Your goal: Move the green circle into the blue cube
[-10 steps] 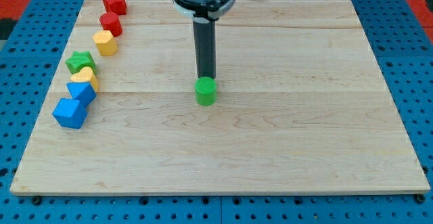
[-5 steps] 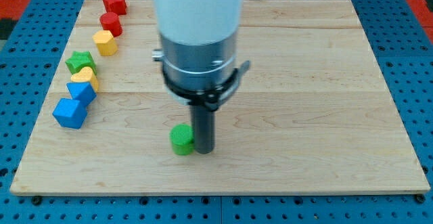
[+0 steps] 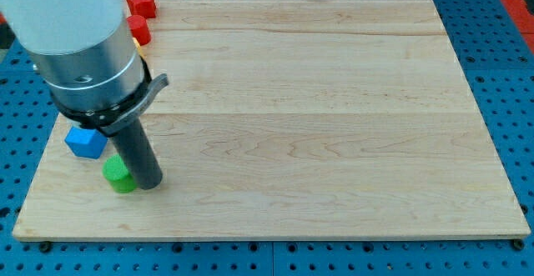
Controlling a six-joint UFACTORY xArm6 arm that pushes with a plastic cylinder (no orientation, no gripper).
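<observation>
The green circle (image 3: 118, 174) sits near the view's bottom left of the wooden board (image 3: 334, 126). My tip (image 3: 148, 183) touches its right side. The blue cube (image 3: 85, 142) lies just up and left of the green circle, a small gap between them. The arm's wide body hides the blocks further up the left edge.
A red block (image 3: 142, 3) and a second red block (image 3: 138, 30) show at the view's top left. A sliver of yellow block (image 3: 143, 51) peeks out beside the arm. The board rests on a blue pegboard (image 3: 501, 76).
My tip has pushed the green circle from the board's lower middle leftward to just below the blue cube. The arm now covers the left column of blocks.
</observation>
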